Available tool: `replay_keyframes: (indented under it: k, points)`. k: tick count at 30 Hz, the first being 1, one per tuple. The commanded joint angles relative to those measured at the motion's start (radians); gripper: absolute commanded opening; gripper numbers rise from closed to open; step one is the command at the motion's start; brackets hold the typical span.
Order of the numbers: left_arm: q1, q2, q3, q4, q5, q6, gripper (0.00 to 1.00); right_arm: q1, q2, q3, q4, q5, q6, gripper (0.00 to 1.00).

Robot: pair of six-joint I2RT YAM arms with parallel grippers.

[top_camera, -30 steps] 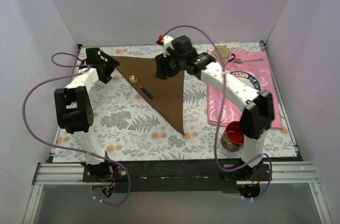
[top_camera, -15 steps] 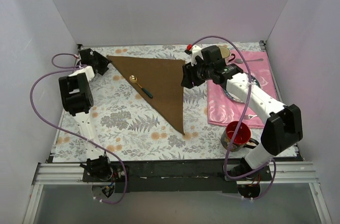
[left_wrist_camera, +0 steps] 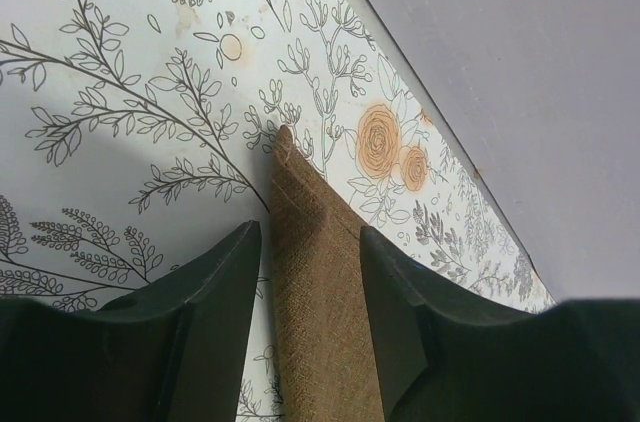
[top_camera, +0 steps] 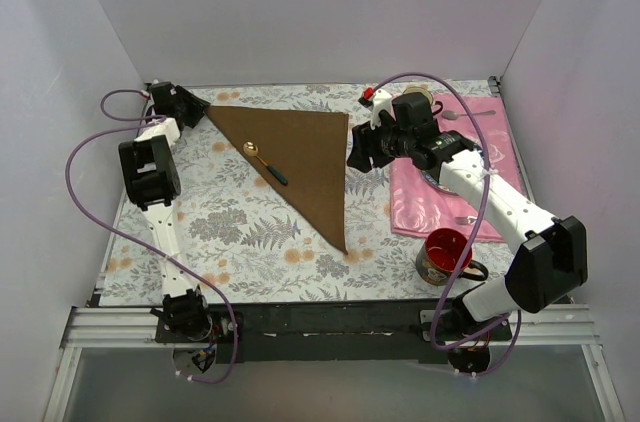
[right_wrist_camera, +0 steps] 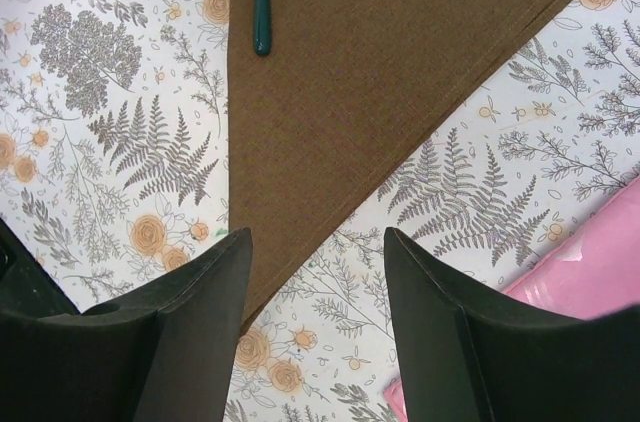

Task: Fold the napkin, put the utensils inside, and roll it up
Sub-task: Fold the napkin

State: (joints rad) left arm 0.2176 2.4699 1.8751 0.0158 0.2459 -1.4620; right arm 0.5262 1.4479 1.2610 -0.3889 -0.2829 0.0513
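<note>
The brown napkin (top_camera: 310,157) lies flat, folded into a triangle. The spoon (top_camera: 266,164), with a gold bowl and a dark green handle, lies on its left part. My left gripper (top_camera: 190,105) is open at the napkin's far left corner. In the left wrist view the corner (left_wrist_camera: 315,272) lies between the fingers of the gripper (left_wrist_camera: 305,242). My right gripper (top_camera: 358,157) is open and empty above the napkin's right edge. The right wrist view shows this gripper (right_wrist_camera: 315,252), the napkin (right_wrist_camera: 380,62) and the spoon handle (right_wrist_camera: 262,17).
A glossy pink placemat (top_camera: 415,197) lies at the right with a patterned plate (top_camera: 480,152), a beige mug (top_camera: 420,97) and a silver spoon (top_camera: 470,114) on it. A red cup (top_camera: 445,254) stands near the right arm's base. Walls close in on three sides.
My right gripper has moved right, from over the napkin's far edge to beside its right edge. My left gripper has moved out to the far left corner. The napkin's far edge now lies straight.
</note>
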Motion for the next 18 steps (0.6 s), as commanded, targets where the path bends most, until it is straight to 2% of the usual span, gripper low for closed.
replay_keyframes:
  k: [1,8,12,15,18]
  points:
    - [0.008,0.004,0.045,-0.042,-0.005,0.005,0.44,-0.009,-0.040,0.001,0.042,0.007,0.018,0.63]
    - [0.011,0.029,0.058,-0.024,0.018,0.002,0.38,-0.009,-0.024,0.029,0.022,0.007,0.024,0.64]
    - [0.011,0.040,0.102,-0.022,0.053,0.009,0.26,-0.012,-0.024,0.029,0.018,0.013,0.024,0.66]
    - [0.009,0.035,0.128,-0.022,0.073,0.009,0.22,-0.012,-0.024,0.025,0.016,0.011,0.022,0.66]
    - [0.008,0.017,0.131,-0.020,0.095,-0.015,0.14,-0.014,-0.027,0.023,0.005,0.027,0.021,0.67]
